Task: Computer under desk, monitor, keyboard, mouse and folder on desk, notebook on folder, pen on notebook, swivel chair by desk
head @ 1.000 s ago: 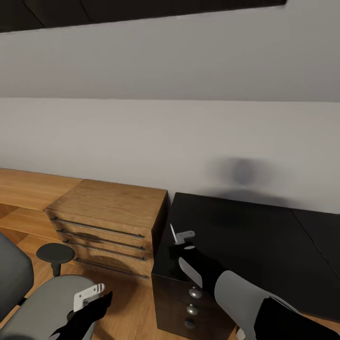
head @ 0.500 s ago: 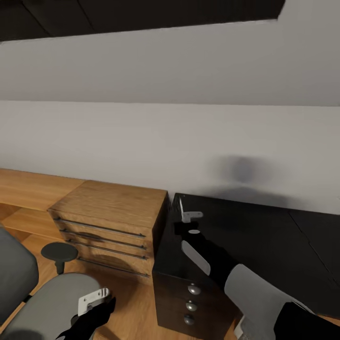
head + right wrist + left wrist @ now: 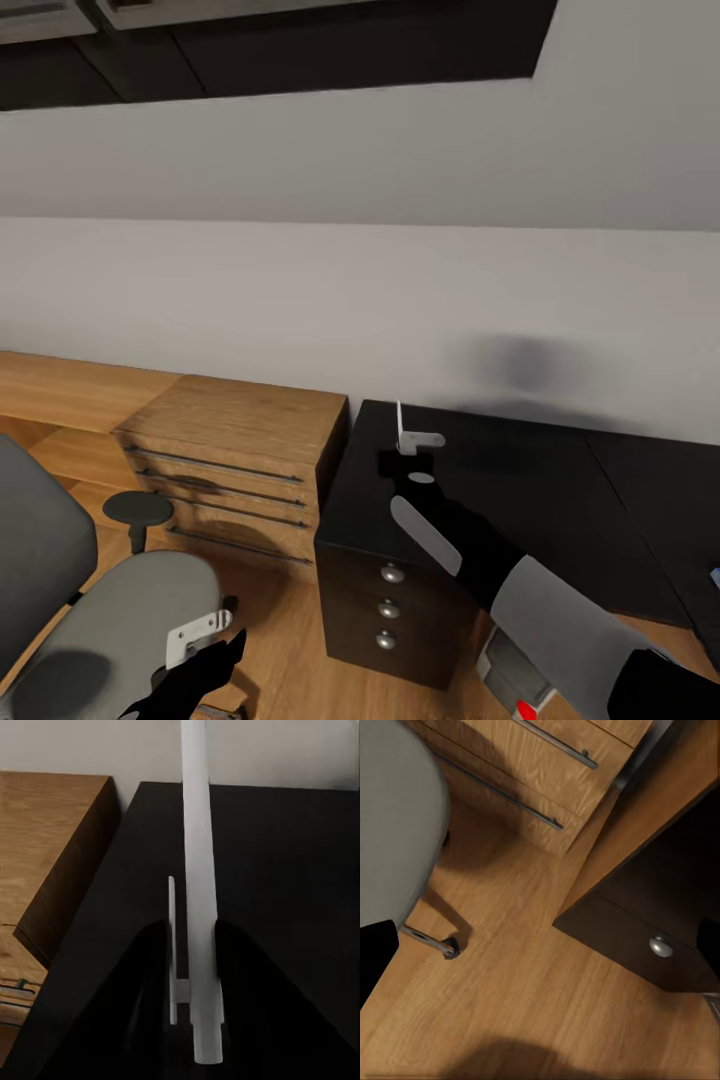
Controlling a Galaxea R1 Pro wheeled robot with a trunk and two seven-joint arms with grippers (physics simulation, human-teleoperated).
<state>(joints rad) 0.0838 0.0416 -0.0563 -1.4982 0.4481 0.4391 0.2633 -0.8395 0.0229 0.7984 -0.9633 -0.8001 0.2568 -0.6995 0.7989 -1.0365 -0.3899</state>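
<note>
so, starting at our left, the swivel chair (image 3: 110,620) sits low beside us with its grey seat bare, and our left gripper (image 3: 205,640) hangs just past the seat's front edge, over wooden floor; we cannot tell how its fingers stand. next comes the light wooden drawer chest (image 3: 235,450), and hard against it the desk (image 3: 520,490) with its dark drawer unit and silver knobs. our right gripper (image 3: 412,440) is out over the near left corner of the black top, fingers pinched on the pen (image 3: 199,870), which the right wrist view shows as a white stick running straight out along the fingers toward the wall. that long axis is what matters: the pen points away from us, so laying it down probably wants the wrist tipped first. we judge the right arm the obvious one for this. behind, a plain pale wall, and a small blue corner (image 3: 714,576) at the far right edge, perhaps the folder.
</note>
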